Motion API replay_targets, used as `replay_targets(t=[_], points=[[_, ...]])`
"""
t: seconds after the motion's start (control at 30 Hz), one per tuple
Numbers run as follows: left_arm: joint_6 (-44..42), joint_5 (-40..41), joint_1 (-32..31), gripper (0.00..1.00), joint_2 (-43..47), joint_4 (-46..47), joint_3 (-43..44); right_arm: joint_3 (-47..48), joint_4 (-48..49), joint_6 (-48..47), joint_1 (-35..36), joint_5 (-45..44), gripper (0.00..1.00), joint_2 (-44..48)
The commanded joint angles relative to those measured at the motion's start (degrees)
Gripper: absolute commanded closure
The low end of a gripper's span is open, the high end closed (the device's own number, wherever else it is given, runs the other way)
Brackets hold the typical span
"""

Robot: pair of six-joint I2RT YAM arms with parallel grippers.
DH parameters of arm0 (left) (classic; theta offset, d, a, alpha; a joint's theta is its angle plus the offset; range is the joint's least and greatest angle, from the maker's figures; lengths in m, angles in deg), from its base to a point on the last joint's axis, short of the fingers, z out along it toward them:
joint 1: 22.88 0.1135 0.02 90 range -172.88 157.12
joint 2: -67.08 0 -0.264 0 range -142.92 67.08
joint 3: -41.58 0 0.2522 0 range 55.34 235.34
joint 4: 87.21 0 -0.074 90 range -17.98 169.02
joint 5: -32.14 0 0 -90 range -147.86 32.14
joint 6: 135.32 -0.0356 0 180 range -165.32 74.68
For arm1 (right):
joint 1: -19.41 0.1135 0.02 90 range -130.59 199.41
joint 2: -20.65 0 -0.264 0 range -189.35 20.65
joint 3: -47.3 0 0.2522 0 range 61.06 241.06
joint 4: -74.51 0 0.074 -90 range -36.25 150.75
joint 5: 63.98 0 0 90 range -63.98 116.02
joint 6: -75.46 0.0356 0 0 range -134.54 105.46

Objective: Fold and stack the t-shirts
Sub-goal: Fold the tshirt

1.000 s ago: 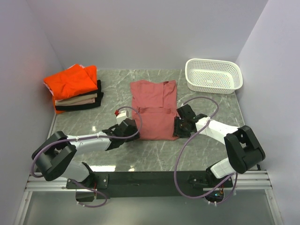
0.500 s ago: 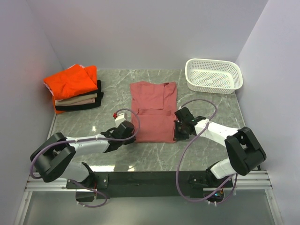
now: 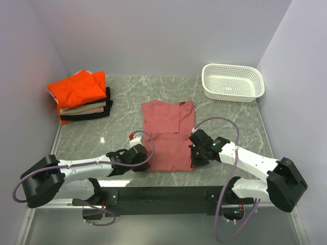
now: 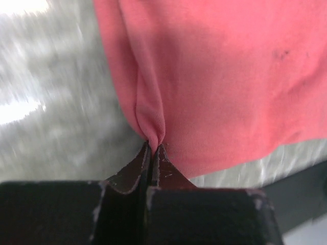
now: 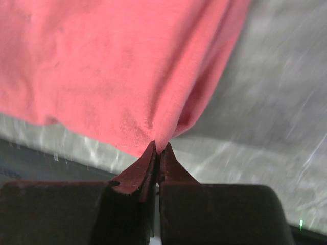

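Marble desk (image 3: 122, 102) centre: left claw (image 3: 143, 153) and right claw (image 3: 195, 153) both pinch red shirt (image 3: 168, 122) at its near side edges, probably to lift and fold it.

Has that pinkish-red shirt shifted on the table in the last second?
Yes. The salmon shirt has slid toward the arms' bases at the near edge, farther away from the white basket.

You're looking at a grey, white-veined marble surface (image 3: 230, 109) boxed in by plain pale walls: a back wall (image 3: 163, 35), a left wall (image 3: 25, 61) and a right wall (image 3: 299, 71). Soft, even light leaves a small glare (image 3: 103, 139) on the stone. Along your near edge runs a black plate (image 3: 163, 195) on an aluminium rail (image 3: 51, 202)
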Motion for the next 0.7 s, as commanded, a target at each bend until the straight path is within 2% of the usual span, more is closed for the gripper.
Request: replay_targets(t=[0.0, 0.27, 0.4, 0.67], points=[[0.81, -5.54, -2.66, 0.99, 4.42, -7.04, -0.43, -0.85, -6.89, 2.58, 4.2, 2.49, 1.0, 4.1], [-1.39, -14.76, -6.09, 1.0, 17.68, -19.16, 4.58, 3.98, -20.87, 3.64, 8.25, 7.67, 1.0, 14.29], [-1.91, -18.99, -6.79, 0.99, 21.21, -22.68, 7.47, 6.17, -25.87, 3.2, 10.09, 13.47, 1.0, 18.42], [-3.06, -23.3, -8.11, 0.99, 25.17, -24.98, 14.86, 13.29, -32.12, 2.06, 13.17, 15.41, 1.0, 21.16]])
